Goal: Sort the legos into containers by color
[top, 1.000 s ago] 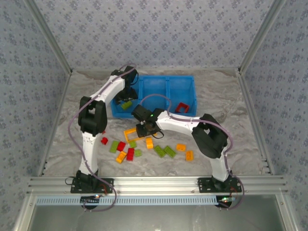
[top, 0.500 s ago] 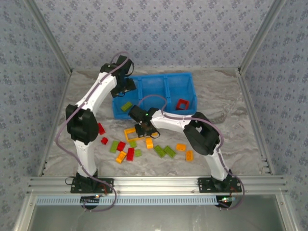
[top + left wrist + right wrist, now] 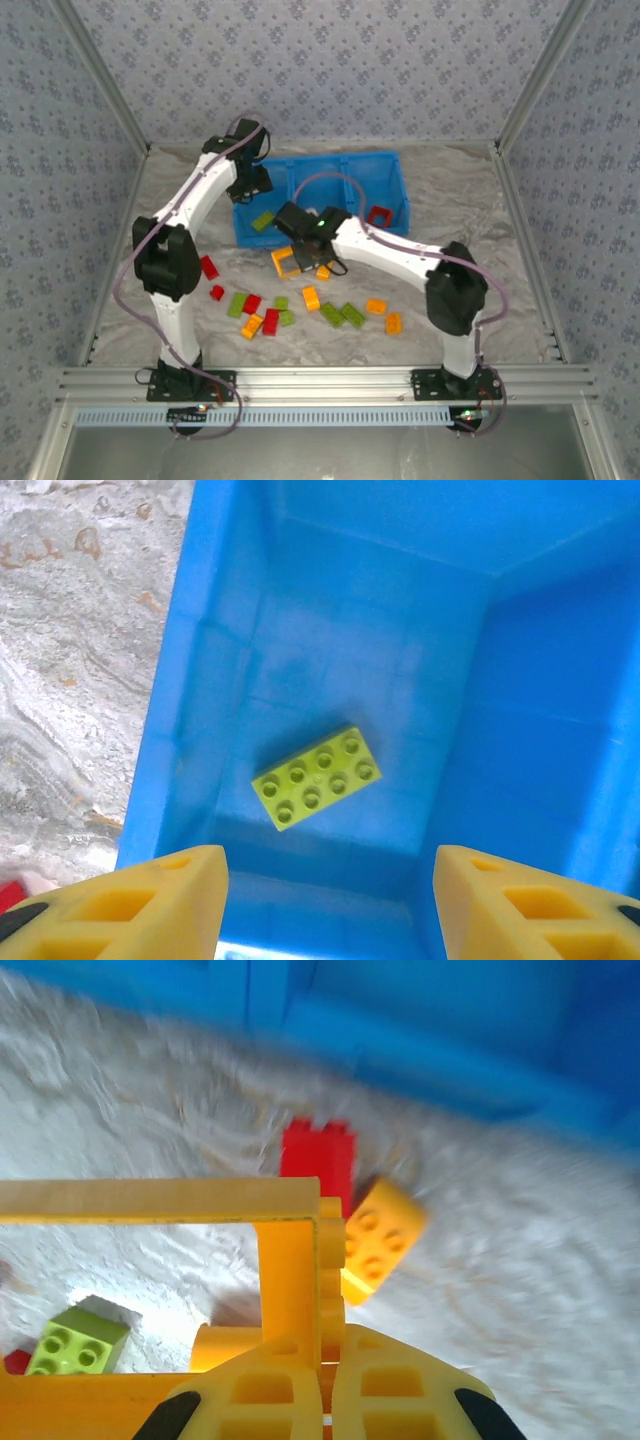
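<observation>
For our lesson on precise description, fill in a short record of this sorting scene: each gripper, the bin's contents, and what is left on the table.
Left gripper: open, empty, above the bin's left compartment
Right gripper: shut on the orange frame
Bin: blue, three compartments side by side
Left compartment: one green brick, lying flat, studs up
Right compartment: a red frame
Table: loose bricks in red, orange and green, scattered in front of the bin
</observation>
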You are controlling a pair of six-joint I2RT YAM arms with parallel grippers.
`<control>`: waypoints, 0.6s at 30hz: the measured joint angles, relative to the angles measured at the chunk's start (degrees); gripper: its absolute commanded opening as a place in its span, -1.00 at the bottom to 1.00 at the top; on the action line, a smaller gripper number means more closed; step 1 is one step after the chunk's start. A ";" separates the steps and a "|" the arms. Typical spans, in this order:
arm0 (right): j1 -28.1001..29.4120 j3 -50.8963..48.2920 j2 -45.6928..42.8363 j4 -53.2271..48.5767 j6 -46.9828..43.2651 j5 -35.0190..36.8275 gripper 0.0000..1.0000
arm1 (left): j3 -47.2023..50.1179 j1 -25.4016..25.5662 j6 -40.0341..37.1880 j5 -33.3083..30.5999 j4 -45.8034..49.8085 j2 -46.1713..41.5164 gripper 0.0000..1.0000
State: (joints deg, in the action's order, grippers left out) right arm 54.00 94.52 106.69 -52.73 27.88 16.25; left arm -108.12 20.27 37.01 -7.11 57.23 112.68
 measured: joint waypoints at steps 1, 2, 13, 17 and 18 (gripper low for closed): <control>-0.98 1.09 -1.25 -0.28 -2.23 1.09 -0.98 | 0.55 0.15 -0.17 0.35 -0.48 -1.49 0.16; -2.27 2.16 -2.27 -0.24 -4.87 2.43 -0.99 | 1.38 0.37 -0.20 0.72 -0.94 -3.30 0.16; -12.22 12.76 8.35 10.19 -36.13 14.56 -0.99 | 16.72 1.22 0.52 4.85 -4.46 -23.98 0.17; -13.31 16.83 15.26 15.26 -46.12 16.00 -0.96 | 21.66 1.27 1.36 5.62 -4.48 -26.05 0.17; -13.42 17.42 16.63 16.37 -48.68 17.11 -0.95 | 22.51 1.27 1.49 5.79 -4.39 -26.45 0.17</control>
State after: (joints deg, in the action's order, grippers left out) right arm 40.58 111.94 123.33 -36.36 -20.80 33.36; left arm -85.60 21.54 38.50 -1.32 52.84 86.24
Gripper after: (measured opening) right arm 0.085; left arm 0.583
